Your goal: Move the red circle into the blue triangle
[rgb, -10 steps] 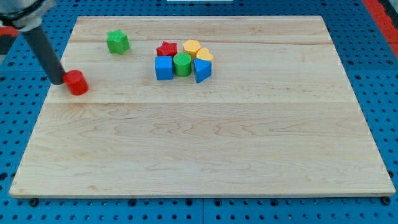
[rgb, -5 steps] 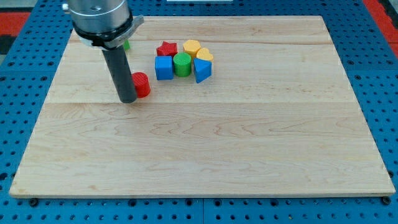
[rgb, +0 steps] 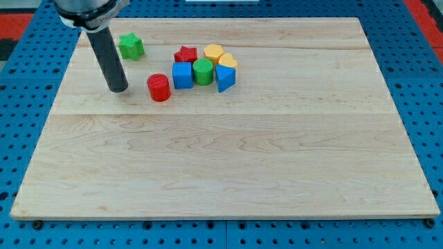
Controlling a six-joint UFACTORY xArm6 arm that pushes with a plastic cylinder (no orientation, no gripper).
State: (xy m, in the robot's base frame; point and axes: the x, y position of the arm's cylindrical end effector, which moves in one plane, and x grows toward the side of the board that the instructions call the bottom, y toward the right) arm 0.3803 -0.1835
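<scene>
Standing on the wooden board, the red circle lay a short way to the view's right of my tip, with a clear gap of bare wood between them, so nothing was being touched. The arm ended in a plain rod, with no claw to spread or pinch. The red circle stood upright, its round flat face up, so no long axis or heading could be told. It sat just beside the blue cube, at that block's lower left. Further right in the cluster came the green cylinder and then the blue triangle. Around the board lay a blue pegboard.
</scene>
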